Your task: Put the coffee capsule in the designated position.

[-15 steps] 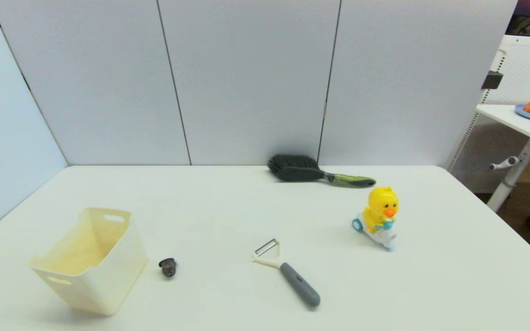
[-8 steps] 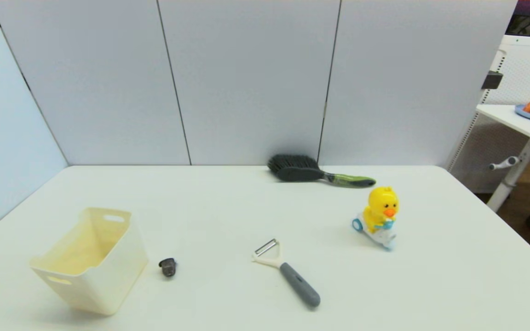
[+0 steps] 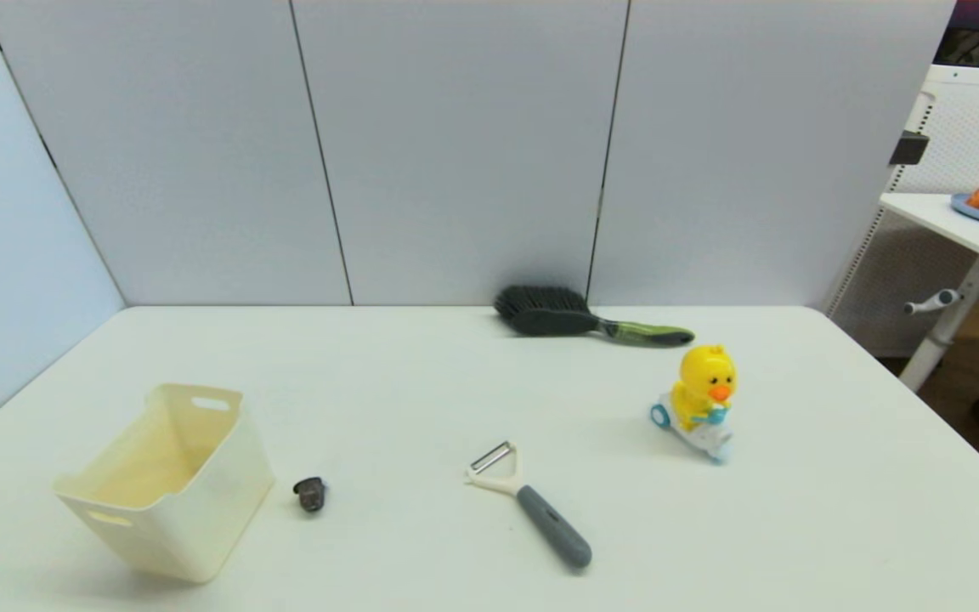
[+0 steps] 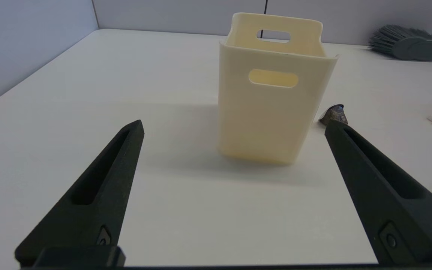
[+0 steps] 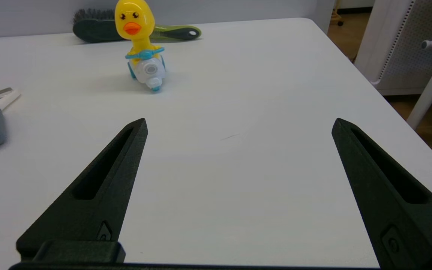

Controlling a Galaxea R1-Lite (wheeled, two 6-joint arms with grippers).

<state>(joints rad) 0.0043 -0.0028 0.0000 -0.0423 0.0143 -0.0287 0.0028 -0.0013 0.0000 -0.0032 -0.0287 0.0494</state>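
Near left of table (image 3: 421, 374): coffee capsule (image 3: 310, 493) lies free, just right of cream bin (image 3: 168, 480), likely its destination. Left gripper (image 4: 234, 127) low at near edge facing bin, jaws wide, empty, suited to reach. Right gripper (image 5: 238, 125) parked near right, jaws wide, empty.

We see bright, even light from above, soft shadows under the bin (image 3: 168, 484), the duck (image 3: 700, 399) and the peeler (image 3: 540, 510), no glare on the table (image 3: 455, 382), and the wall seams bowing at the head view's edges.
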